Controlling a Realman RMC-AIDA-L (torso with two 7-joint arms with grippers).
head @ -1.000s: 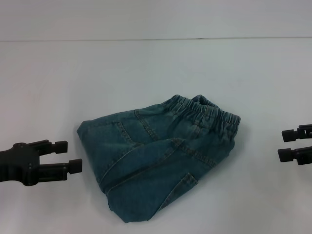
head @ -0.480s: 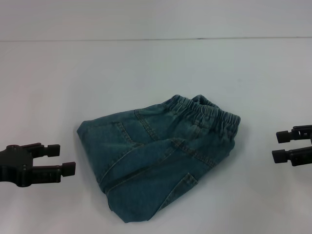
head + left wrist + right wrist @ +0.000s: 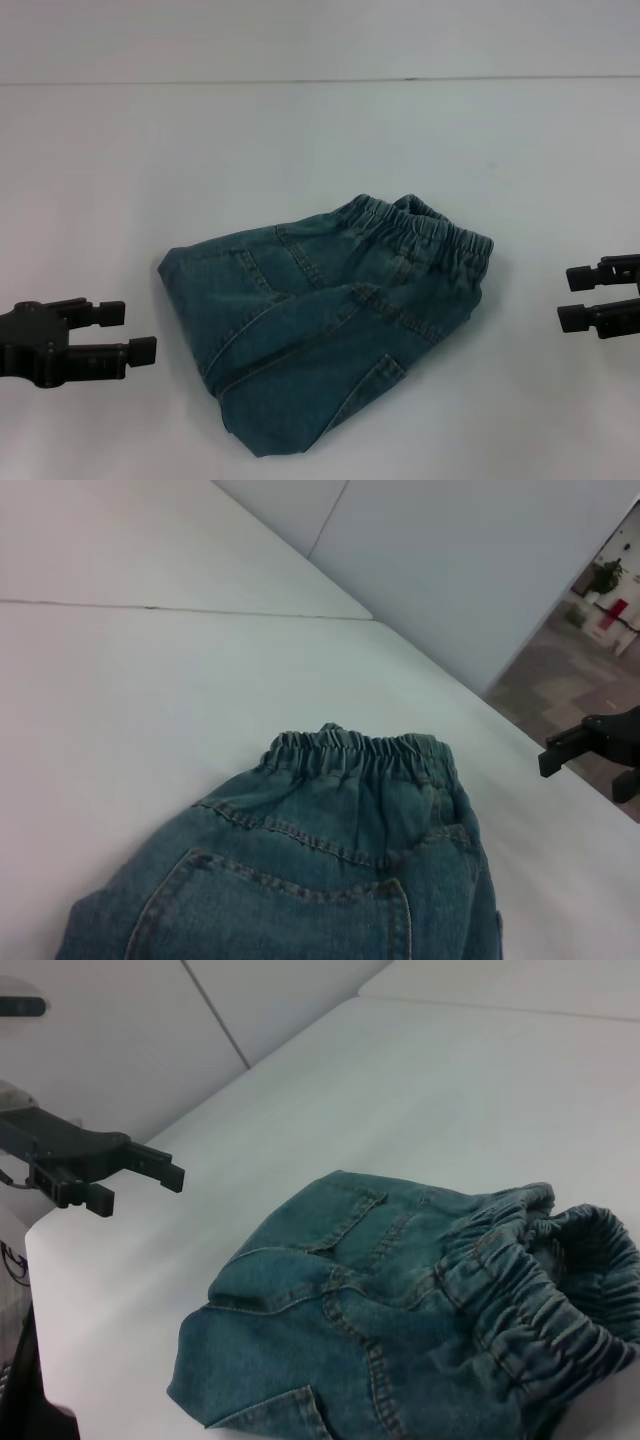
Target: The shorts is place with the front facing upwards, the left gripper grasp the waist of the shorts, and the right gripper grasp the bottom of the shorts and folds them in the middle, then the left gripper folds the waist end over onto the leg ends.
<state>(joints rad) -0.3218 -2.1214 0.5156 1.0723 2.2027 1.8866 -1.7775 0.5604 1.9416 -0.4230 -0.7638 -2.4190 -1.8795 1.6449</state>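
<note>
The blue denim shorts (image 3: 325, 335) lie folded in a compact bundle on the white table, the elastic waist (image 3: 430, 235) on top toward the right. In the left wrist view the shorts (image 3: 330, 870) fill the lower part, with the waistband (image 3: 360, 752) visible. The right wrist view shows the shorts (image 3: 420, 1330) with the gathered waistband (image 3: 545, 1290) nearest. My left gripper (image 3: 128, 332) is open, off to the left of the shorts, holding nothing. My right gripper (image 3: 573, 298) is open, apart from the shorts on the right. Each shows in the other's wrist view: right gripper (image 3: 595, 750), left gripper (image 3: 160, 1172).
The white table (image 3: 300, 140) stretches wide behind and around the shorts, with a seam line at the back. Its edge and a floor area beyond show in the left wrist view.
My left gripper has drawn back left and slightly down, away from the shorts. My right gripper has shifted a little left. The shorts have not moved.
</note>
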